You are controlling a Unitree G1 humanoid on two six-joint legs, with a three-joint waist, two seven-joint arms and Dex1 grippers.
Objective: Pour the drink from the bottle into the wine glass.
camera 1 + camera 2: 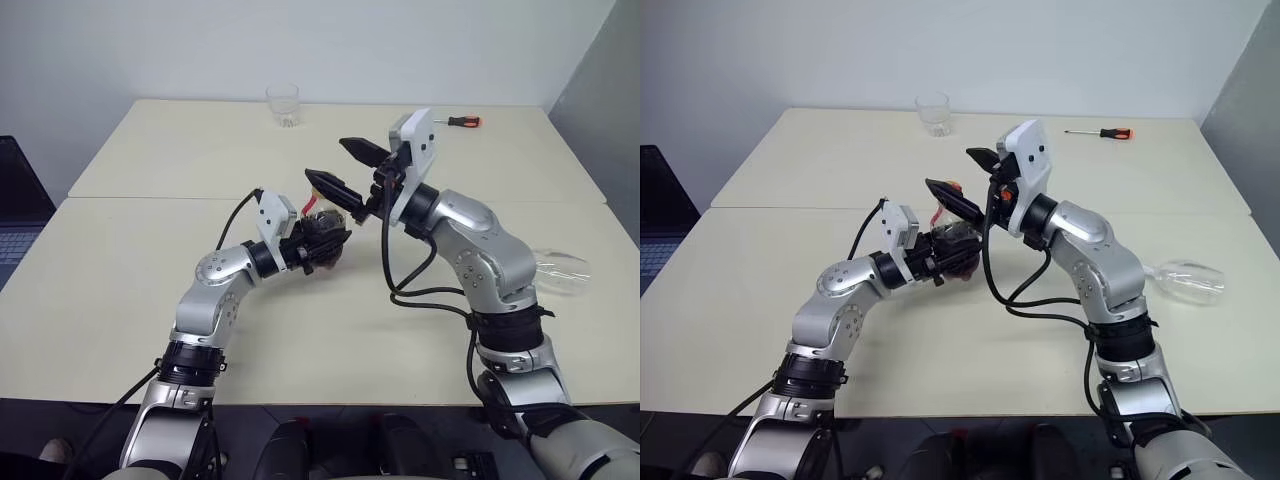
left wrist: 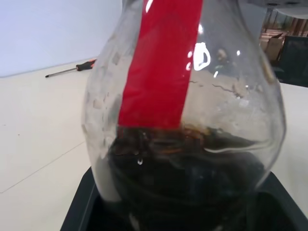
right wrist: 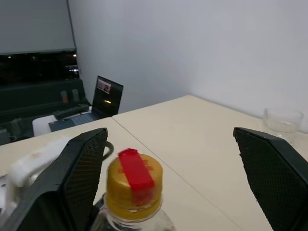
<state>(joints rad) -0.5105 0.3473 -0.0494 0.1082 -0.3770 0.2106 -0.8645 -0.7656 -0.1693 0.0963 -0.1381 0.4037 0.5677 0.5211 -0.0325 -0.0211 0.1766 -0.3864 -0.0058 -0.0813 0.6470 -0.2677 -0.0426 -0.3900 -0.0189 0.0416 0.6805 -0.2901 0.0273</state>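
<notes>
A: L gripper (image 1: 325,245)?
B: Clamping the bottle (image 2: 185,120), holding it above the table (image 1: 150,230) mid-scene. Drink (image 2: 187,178) is sitting dark in the lower body, cap (image 3: 134,185) on.
A: R gripper (image 1: 345,170)?
B: Jaws spread wide, gripping nothing, hovering just over the cap.
A: Wine glass (image 1: 1185,280)?
B: Lying on its side by the R arm, well apart from the bottle. Tumbler (image 1: 283,105) and screwdriver (image 1: 462,121) are sitting at the far edge.
</notes>
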